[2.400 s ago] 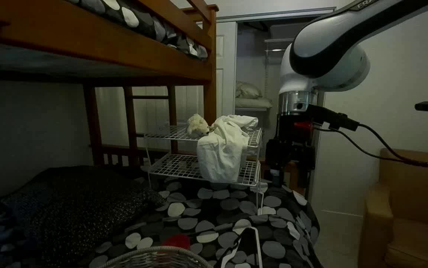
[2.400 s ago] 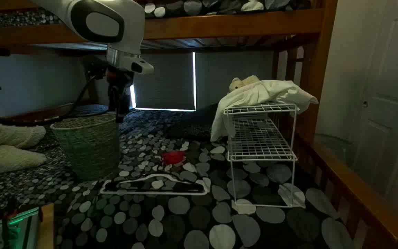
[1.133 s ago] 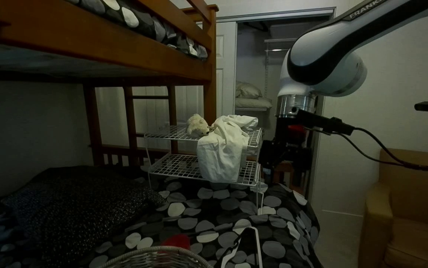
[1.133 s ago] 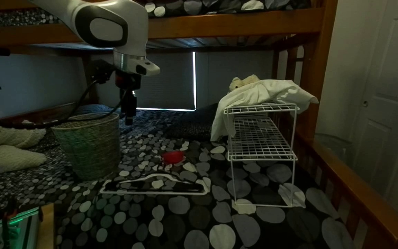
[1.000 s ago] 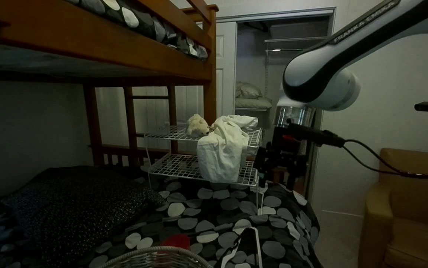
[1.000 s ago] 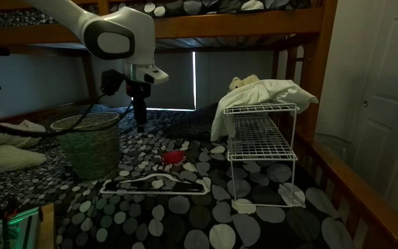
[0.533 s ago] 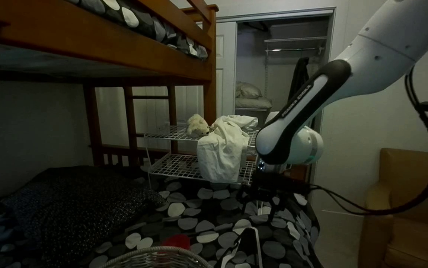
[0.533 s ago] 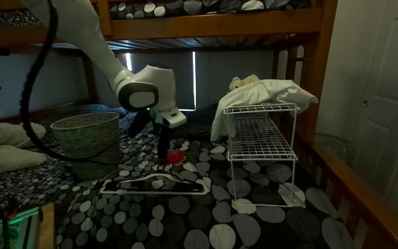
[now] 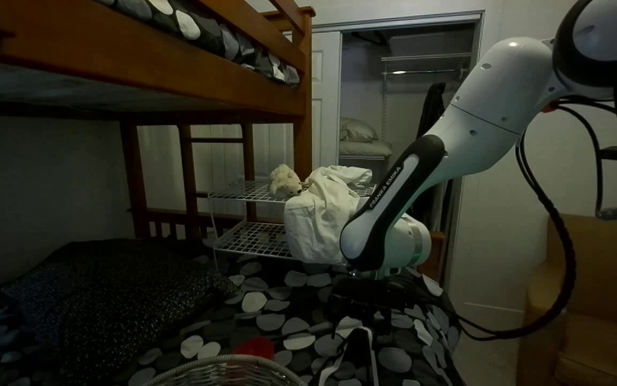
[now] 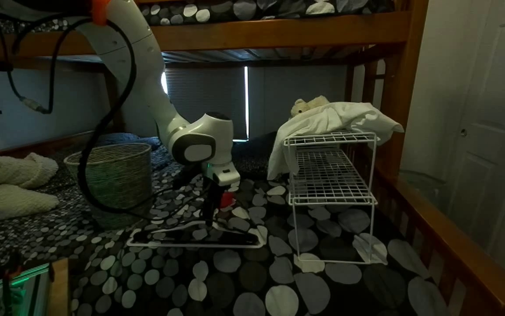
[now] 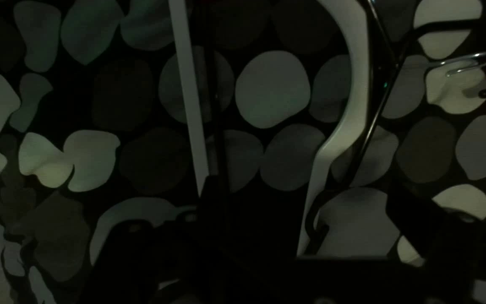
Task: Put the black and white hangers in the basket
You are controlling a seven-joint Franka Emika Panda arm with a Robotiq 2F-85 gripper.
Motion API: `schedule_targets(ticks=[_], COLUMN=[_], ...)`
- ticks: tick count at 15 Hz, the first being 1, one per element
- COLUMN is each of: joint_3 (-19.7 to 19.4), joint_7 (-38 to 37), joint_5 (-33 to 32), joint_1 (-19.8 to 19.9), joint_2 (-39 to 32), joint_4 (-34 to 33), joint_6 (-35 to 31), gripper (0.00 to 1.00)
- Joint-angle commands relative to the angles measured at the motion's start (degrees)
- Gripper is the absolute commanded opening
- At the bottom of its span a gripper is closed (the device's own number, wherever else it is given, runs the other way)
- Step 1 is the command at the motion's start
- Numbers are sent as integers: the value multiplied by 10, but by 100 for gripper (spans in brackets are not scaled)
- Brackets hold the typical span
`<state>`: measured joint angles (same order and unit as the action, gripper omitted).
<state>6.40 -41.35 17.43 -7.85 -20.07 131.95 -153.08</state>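
The white hanger [image 10: 197, 245] lies flat on the dotted bedspread with the black hanger [image 10: 235, 238] on or against it. In the wrist view, the white hanger [image 11: 359, 84] and black hanger [image 11: 380, 112] run up from between the fingers. My gripper [image 10: 208, 216] points down just above the hangers' upper edge; whether it touches them I cannot tell. In the wrist view my gripper [image 11: 304, 192] is open, its left fingertip overlapping the white bottom bar and its right finger beyond the shoulder bars. The basket is a tall woven one [image 10: 118, 184]; its rim [image 9: 222, 360] shows in an exterior view.
A red object [image 10: 227, 199] lies behind the gripper. A white wire shelf [image 10: 331, 199] with a white cloth [image 10: 322, 120] and teddy bear [image 10: 308, 105] stands on the bed. The upper bunk rail [image 10: 279, 35] runs overhead. My cable [image 10: 88, 175] hangs before the basket.
My gripper has come down from high beside the basket, moving right in one exterior view and left in the other, to the hangers. The hangers and basket have not visibly moved.
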Motion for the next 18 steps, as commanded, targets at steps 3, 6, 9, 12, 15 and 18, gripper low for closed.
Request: schedule_targets(ticks=[3,6,9,12,15,18], joint_3=[-41,-62,-76,-87,-88,-82], joint_7=[-71,-105,-125,-140,-147,-145], joint_5=[-20,-31,-37,-43,-42,-38], joint_1=[-50,-76,-94,-104,-106,-99], joint_2=[-95,-151,-188,-206,-207,-186], joint_4=[-64,-109,-150,-173,-177,-163], joint_6=[-61,-56,-48,-46,-43,-39], gripper=[100,95,68,43,21,2])
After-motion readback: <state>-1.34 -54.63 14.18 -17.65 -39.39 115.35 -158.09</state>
